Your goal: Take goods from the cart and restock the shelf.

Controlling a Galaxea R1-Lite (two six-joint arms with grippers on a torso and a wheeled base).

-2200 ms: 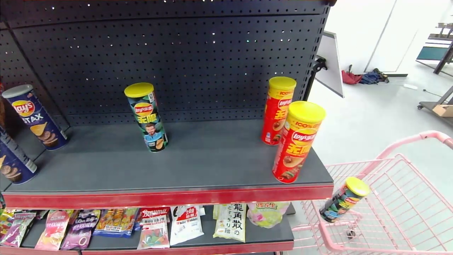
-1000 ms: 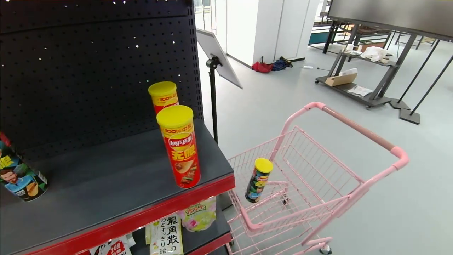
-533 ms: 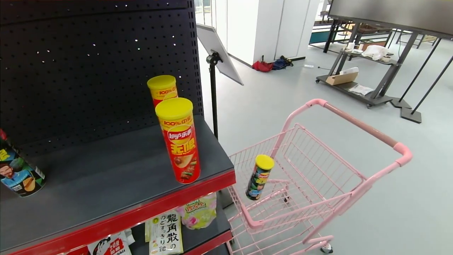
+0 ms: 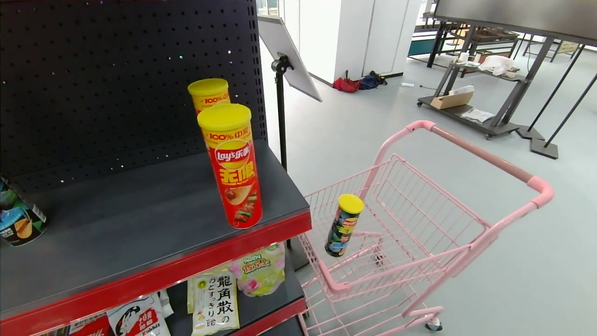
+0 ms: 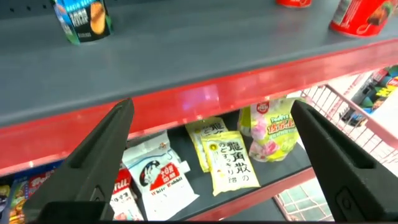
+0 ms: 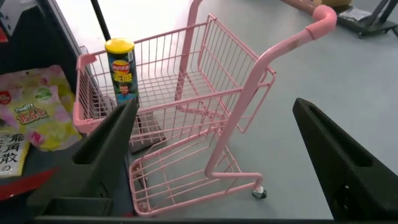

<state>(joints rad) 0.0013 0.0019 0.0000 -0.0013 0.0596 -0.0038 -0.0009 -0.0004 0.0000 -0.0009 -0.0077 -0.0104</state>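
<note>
A dark chip can with a yellow lid [image 4: 343, 226] stands alone in the pink cart's [image 4: 540, 186] upper basket, just right of the shelf's end. On the grey upper shelf [image 4: 140, 219] two red cans stand near the right end, one [image 4: 232, 168] at the front edge and one [image 4: 208, 93] behind it. A dark can [image 4: 16, 221] stands at the far left. My left gripper [image 5: 211, 162] is open in front of the shelf's red front edge [image 5: 205, 99]. My right gripper [image 6: 217, 162] is open, above and short of the cart [image 6: 283, 46] and its can [image 6: 121, 68].
Snack bags [image 4: 214, 298] lie on the lower shelf, among them a green and pink one [image 5: 277, 127]. A sign board on a black pole [image 4: 288, 51] stands behind the shelf's end. A metal rack [image 4: 471, 100] stands far right. Open floor surrounds the cart.
The head camera has swung right from the shelf front to the shelf's end and the cart, then drifted slightly. The cans and cart themselves have not moved.
</note>
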